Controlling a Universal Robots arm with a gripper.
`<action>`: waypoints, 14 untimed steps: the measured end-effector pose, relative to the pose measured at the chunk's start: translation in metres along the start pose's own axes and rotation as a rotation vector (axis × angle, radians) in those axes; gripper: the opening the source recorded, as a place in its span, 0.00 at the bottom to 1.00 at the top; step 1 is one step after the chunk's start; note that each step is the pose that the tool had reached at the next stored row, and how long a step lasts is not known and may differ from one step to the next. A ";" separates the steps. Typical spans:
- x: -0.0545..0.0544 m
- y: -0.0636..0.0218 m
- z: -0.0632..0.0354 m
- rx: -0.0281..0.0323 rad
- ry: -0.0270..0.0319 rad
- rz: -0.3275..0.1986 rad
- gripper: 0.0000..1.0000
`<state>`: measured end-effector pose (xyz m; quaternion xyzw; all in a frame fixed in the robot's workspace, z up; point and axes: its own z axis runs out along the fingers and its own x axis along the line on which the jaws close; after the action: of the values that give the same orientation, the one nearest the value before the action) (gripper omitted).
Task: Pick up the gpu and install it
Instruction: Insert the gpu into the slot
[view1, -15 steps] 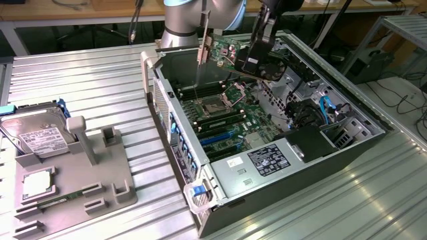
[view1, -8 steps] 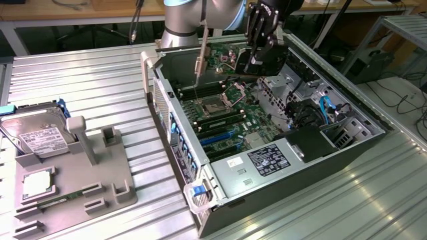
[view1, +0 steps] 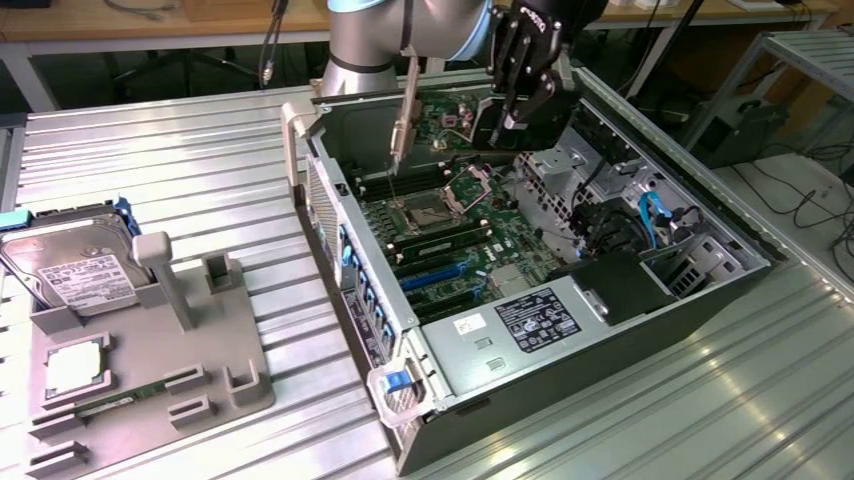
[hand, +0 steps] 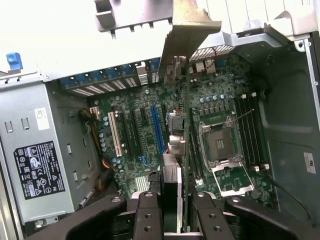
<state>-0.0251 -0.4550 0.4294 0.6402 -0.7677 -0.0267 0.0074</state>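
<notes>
— Step in hand?
— Carrying toward the install, seemingly: holding the gpu edge-on in the shut jaws of the gripper, above the open case, toward the far edge of the desk; not seated yet.
— Next move's demands?
— Likely squaring the card's edge over the blue slot, bracket toward the case's rear wall.

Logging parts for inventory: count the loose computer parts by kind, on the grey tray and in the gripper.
Hard drive: 1
Square silver chip: 1
Green memory stick: 1
gpu, held by the gripper above the open case: 1
Total: 4
</notes>
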 end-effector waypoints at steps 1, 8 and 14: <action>0.000 -0.0001 0.0000 0.0016 0.0003 -0.010 0.28; 0.001 -0.0001 0.0003 0.0074 -0.0007 -0.015 0.28; 0.001 -0.0002 0.0010 0.0064 0.0011 -0.057 0.28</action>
<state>-0.0251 -0.4559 0.4283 0.6619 -0.7492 -0.0240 0.0050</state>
